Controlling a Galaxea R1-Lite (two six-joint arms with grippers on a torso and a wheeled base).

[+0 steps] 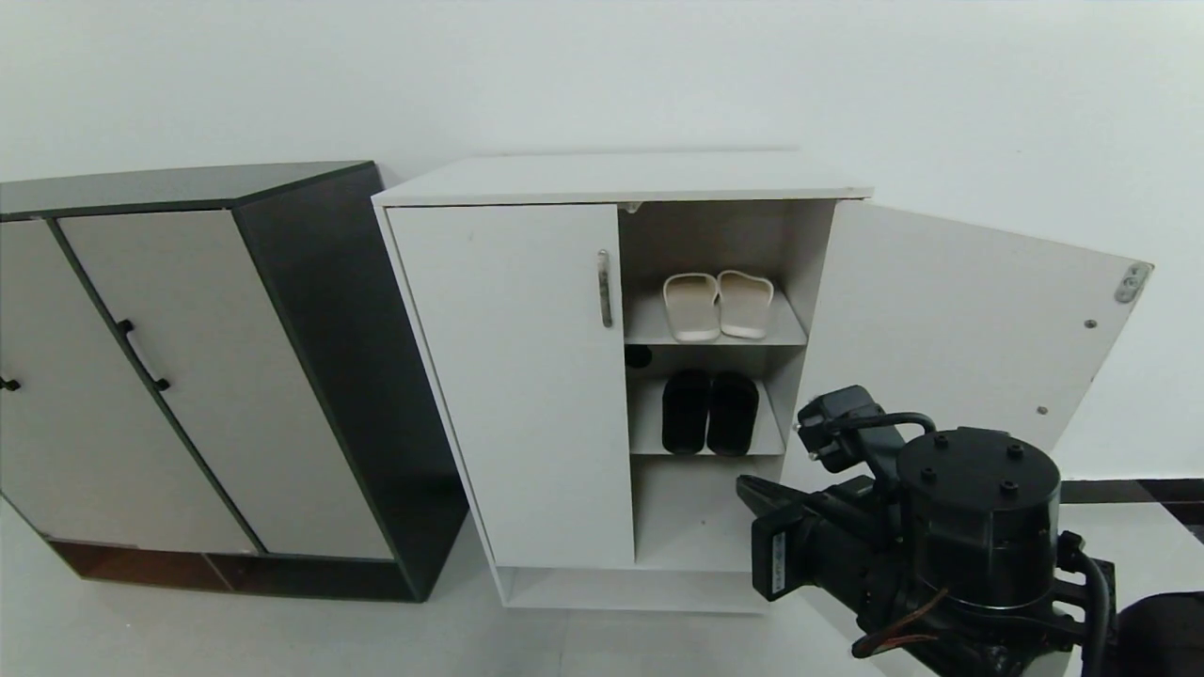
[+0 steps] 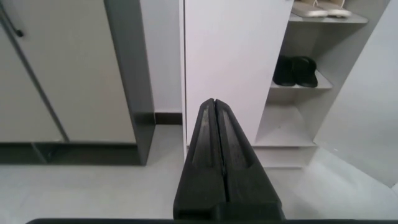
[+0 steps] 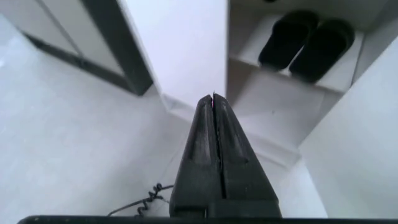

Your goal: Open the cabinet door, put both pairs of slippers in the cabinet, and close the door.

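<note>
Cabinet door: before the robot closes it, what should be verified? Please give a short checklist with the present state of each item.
1. White slippers lie inside, on the upper shelf: ok.
2. Black slippers lie inside, on the middle shelf: ok.
3. Neither pair sticks out past the front of its shelf into the door's path: ok.
4. Right door is closed: not ok, it stands wide open.
5. Right gripper is empty, with its fingers shut: ok.
6. Left gripper is empty, with its fingers shut: ok.
</note>
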